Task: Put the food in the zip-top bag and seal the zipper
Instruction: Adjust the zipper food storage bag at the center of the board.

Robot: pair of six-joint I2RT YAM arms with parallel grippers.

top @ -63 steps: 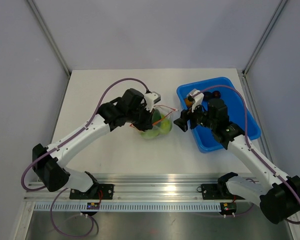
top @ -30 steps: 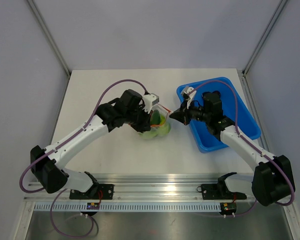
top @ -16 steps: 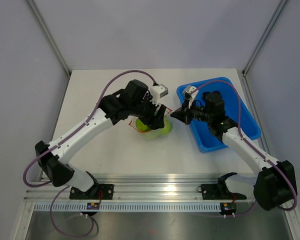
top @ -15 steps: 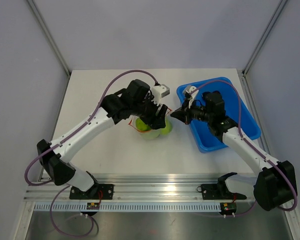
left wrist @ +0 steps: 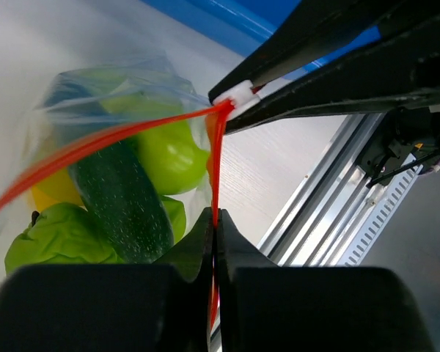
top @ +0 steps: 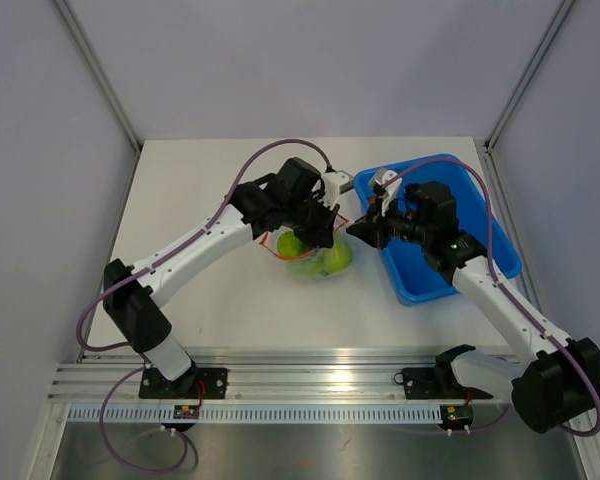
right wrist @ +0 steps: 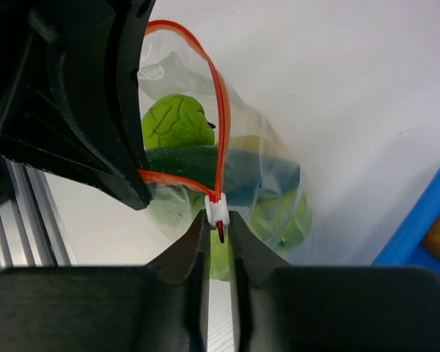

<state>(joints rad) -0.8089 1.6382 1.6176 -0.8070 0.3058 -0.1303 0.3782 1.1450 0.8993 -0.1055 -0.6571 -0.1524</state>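
On the worktop (top: 200, 180), just left of the blue tray (top: 488, 215), sits the zip-top bag (top: 315, 262), already packed with green peppers (left wrist: 169, 154) and a dark courgette (left wrist: 121, 194). Its film looks thin, crinkly and slippery, and the load probably makes it sag, so the firmer zipper (left wrist: 110, 139) is the sensible place to hold. The left tool (left wrist: 214, 220) is clamped on that red strip. The right tool (right wrist: 218, 224) has its jaws close about the end at the white slider (right wrist: 217, 209); whether they bite I cannot tell. The mouth gapes in a loop, so sealing is not yet done.
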